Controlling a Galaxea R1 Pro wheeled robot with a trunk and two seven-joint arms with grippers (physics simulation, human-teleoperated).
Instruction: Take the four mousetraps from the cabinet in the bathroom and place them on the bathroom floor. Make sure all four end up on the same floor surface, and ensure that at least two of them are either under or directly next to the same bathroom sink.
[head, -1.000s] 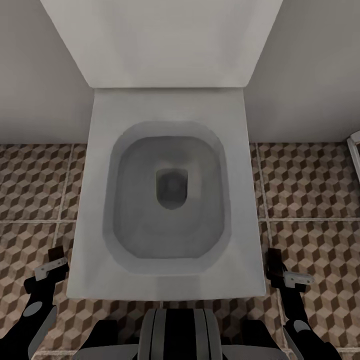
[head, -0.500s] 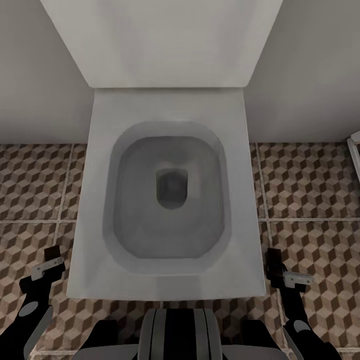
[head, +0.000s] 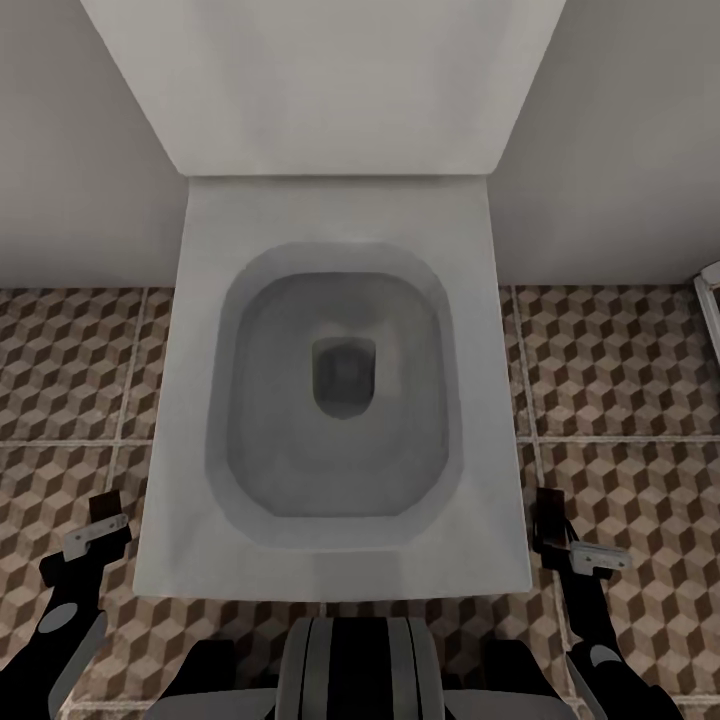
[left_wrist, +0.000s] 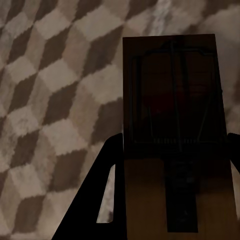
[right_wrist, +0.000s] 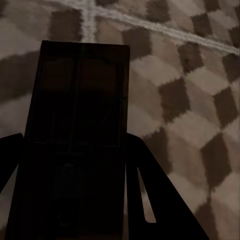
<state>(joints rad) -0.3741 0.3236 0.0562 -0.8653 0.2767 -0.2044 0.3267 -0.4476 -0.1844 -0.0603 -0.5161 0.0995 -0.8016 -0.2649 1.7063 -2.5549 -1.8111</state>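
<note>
Beside the toilet (head: 340, 400), our 2 hands (head: 100, 525) (head: 560, 535) each hold a mousetrap (left_wrist: 172, 115) (right_wrist: 80, 125); the right just edged forward.

A white toilet (head: 340, 400), lid raised against the pale wall (head: 620, 140), bowl open.

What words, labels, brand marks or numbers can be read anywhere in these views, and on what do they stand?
None can be read.
The toilet, wall and patterned floor tiles carry no writing.
The mousetrap in the left hand shows a dim red mark, too dark to tell whether it holds letters.
The mousetrap in the right hand is too dark to show any print.
</note>
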